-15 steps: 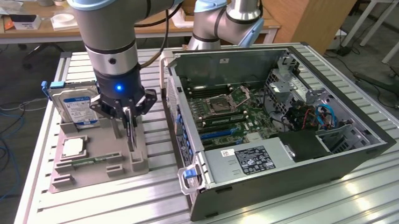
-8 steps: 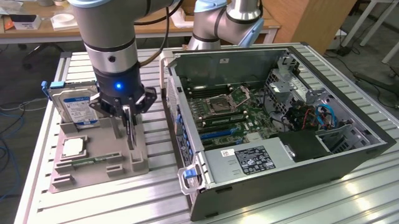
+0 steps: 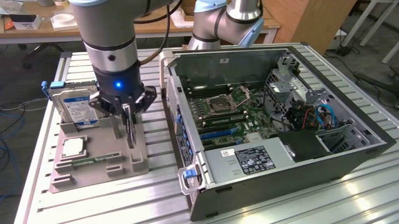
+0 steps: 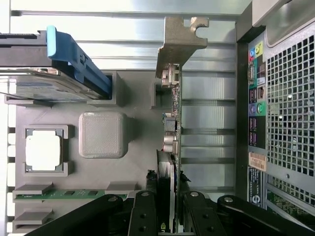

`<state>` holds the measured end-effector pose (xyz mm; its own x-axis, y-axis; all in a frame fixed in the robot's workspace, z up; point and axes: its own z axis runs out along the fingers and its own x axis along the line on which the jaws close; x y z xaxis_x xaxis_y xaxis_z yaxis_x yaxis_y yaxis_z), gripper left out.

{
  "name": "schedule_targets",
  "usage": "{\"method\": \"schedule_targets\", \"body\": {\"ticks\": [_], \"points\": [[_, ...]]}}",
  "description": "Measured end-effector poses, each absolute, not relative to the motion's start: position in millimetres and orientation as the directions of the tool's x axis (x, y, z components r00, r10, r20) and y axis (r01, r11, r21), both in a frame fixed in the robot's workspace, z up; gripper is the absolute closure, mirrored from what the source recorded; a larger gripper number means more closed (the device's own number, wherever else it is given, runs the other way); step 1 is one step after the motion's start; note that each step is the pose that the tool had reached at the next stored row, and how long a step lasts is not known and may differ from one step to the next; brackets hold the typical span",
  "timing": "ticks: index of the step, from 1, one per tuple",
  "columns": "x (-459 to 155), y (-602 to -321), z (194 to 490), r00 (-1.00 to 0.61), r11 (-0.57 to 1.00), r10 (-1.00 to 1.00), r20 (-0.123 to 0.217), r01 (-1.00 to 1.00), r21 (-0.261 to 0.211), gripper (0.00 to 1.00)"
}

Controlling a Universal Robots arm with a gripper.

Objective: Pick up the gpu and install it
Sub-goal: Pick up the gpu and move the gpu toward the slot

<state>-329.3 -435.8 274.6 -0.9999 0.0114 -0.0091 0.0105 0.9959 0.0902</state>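
Gripper [image 3: 129,112]: we are seeing it pointing straight down over the tray [image 3: 140,164], fingers pressed in on the top edge of the gpu [image 3: 131,133], one on each face.
Gpu: we are finding it standing on edge at the side of the tray nearest the case [image 3: 299,179]. In the wrist view the gpu [image 4: 174,115] is running out from between the gripper [image 4: 166,196] fingers, with its bracket [image 4: 179,37] reaching past the tray [image 4: 135,164] end.
Seating: we are judging it in or just above its slot; we cannot tell which.
Neighbours: the drive [image 3: 74,105] is standing upright near the gripper. The cpu [image 3: 74,147] is lying flat and the memory stick [image 3: 93,160] is standing on edge, apart from the gpu.
Case: it is lying open beside the tray, board [image 3: 231,112] facing up.
Stage: we are reading this as the pick-up, with the install not yet begun.
Risk, slip: we are holding a thin card by a narrow strip, so it may pivot or slide in the pinch.
Risk, snag: the bracket may catch on the tray, dragging it along.
Risk, collision: the case wall is standing near, so a low carry may strike it.
Risk, seating: a tilted card may miss the board slot or jam.
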Motion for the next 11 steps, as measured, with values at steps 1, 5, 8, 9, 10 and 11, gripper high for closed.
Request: {"method": "schedule_targets", "body": {"ticks": [1,5,8,9,10,11], "points": [[-329,-436,275,-1.0,0.996,0.011,-0.009,0.01,0.092,0.73],[-329,-436,278,-1.0,0.995,0.011,-0.009,0.01,0.1,0.73],[-329,-436,282,-1.0,0.994,0.012,-0.009,0.011,0.108,0.73],[-329,-436,283,-1.0,0.994,0.012,-0.009,0.01,0.111,0.73],[-329,-436,285,-1.0,0.993,0.012,-0.009,0.01,0.114,0.73],[-329,-436,286,-1.0,0.993,0.012,-0.009,0.01,0.117,0.73]]}}
